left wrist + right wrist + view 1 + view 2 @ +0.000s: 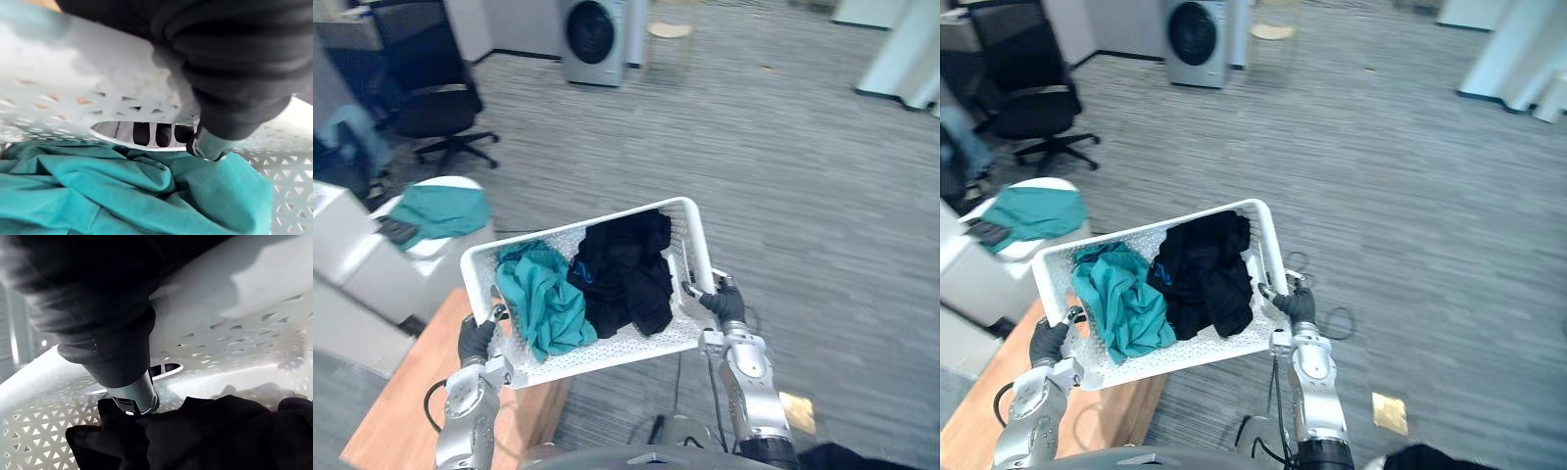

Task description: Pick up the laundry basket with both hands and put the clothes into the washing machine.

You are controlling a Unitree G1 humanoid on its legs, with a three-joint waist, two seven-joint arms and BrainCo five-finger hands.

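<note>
While the left hand [475, 338] and right hand [724, 304], each curled round an end handle, hold the laundry basket [607, 354] of clothes [543, 299] at 6 o'clock, it should stay level toward the washing machine [594, 39] at 11 o'clock, whose door is easy to make out.

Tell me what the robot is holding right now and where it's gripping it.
The white laundry basket, by both ends: the left hand grips the handle slot on its left end, the right hand the slot on its right end.
</note>
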